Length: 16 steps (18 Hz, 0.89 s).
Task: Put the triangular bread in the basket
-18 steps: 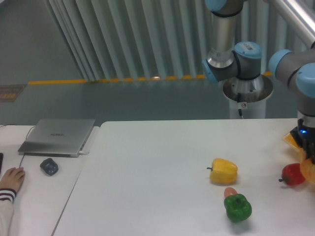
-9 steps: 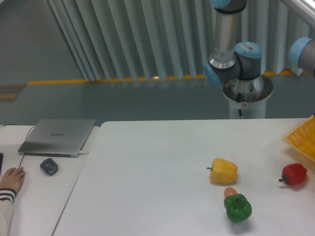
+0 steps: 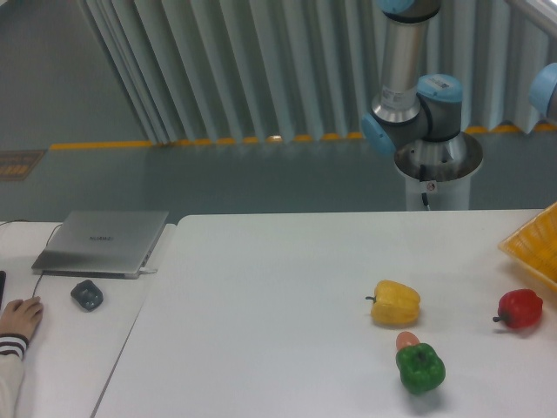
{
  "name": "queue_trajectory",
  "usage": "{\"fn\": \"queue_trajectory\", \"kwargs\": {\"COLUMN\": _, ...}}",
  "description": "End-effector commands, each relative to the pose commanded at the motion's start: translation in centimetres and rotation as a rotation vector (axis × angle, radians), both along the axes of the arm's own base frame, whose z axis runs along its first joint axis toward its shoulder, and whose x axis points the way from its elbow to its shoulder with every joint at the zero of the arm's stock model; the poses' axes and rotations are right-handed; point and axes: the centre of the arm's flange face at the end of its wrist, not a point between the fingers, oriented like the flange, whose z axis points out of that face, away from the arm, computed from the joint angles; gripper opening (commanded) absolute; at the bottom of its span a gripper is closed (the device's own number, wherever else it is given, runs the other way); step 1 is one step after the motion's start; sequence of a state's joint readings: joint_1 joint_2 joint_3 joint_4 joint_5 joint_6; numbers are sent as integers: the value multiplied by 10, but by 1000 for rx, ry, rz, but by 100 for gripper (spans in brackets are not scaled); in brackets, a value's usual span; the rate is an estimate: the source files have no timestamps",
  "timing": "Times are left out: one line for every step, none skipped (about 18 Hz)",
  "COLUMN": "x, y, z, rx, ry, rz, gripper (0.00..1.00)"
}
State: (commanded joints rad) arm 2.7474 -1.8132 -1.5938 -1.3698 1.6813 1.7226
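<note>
Compared with the frame one second before, the arm's wrist and pincer, which had stood over the right edge of the table beside the red pepper, were gone from the picture; only the arm [image 3: 409, 96] at its pedestal behind the table and a blue joint at the upper right edge remained. The orange mass seen then at the right edge below the pincer was likewise gone. The pincer lay out of frame, so its opening and any load could not be determined, and places could not be fixed relative to it. The triangular bread was not visible in the current view; its position could not be told. The basket [image 3: 535, 244], bright yellow with grid walls, showed only one corner at the right edge of the table [image 3: 278, 305]. The red pepper [image 3: 520, 309] lay just below that corner, the yellow pepper [image 3: 396, 302] well to its left, and the green pepper [image 3: 420, 367] nearer the front, with a small orange-pink object [image 3: 406, 340] touching its top.
</note>
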Motion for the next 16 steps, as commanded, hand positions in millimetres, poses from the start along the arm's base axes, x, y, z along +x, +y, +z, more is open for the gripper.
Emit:
{"fn": "queue_trajectory", "kwargs": {"x": 0, "y": 1, "z": 1, "rx": 3, "ry": 0, "rz": 0, "gripper": 100}}
{"fn": "queue_trajectory", "kwargs": {"x": 0, "y": 2, "z": 1, "rx": 8, "ry": 0, "rz": 3, "gripper": 100}}
{"fn": "queue_trajectory", "kwargs": {"x": 1, "y": 3, "z": 2, "rx": 12, "ry": 1, "rz": 4, "gripper": 100}}
{"fn": "queue_trajectory", "kwargs": {"x": 2, "y": 5, "z": 6, "rx": 17, "ry": 8, "rz": -2, "gripper": 100}}
{"fn": "queue_trajectory", "kwargs": {"x": 4, "y": 10, "z": 9, "rx": 19, "ry": 14, "rz": -12, "gripper": 100}}
{"fn": "queue_trajectory", "kwargs": {"x": 6, "y": 14, "z": 9, "rx": 20, "ry": 17, "rz": -21, "gripper": 100}}
{"fn": "queue_trajectory", "kwargs": {"x": 8, "y": 20, "z": 13, "rx": 28, "ry": 30, "rz": -27, "gripper": 100}}
{"fn": "queue_trajectory", "kwargs": {"x": 11, "y": 32, "z": 19, "rx": 43, "ry": 55, "rz": -45, "gripper": 100}}
{"fn": "queue_trajectory", "kwargs": {"x": 17, "y": 43, "z": 22, "rx": 50, "ry": 74, "rz": -53, "gripper": 100}}
{"fn": "queue_trajectory", "kwargs": {"x": 23, "y": 57, "z": 20, "rx": 58, "ry": 90, "rz": -25, "gripper": 100}}
{"fn": "queue_trajectory", "kwargs": {"x": 28, "y": 66, "z": 21, "rx": 66, "ry": 106, "rz": 2, "gripper": 100}}
{"fn": "queue_trajectory", "kwargs": {"x": 34, "y": 76, "z": 16, "rx": 67, "ry": 109, "rz": 12, "gripper": 100}}
{"fn": "queue_trajectory", "kwargs": {"x": 37, "y": 81, "z": 16, "rx": 71, "ry": 114, "rz": 7, "gripper": 100}}
{"fn": "queue_trajectory", "kwargs": {"x": 37, "y": 83, "z": 15, "rx": 73, "ry": 117, "rz": 7, "gripper": 100}}
{"fn": "queue_trajectory", "kwargs": {"x": 38, "y": 89, "z": 11, "rx": 74, "ry": 117, "rz": 3, "gripper": 100}}
{"fn": "queue_trajectory", "kwargs": {"x": 43, "y": 97, "z": 11, "rx": 84, "ry": 140, "rz": 16, "gripper": 100}}
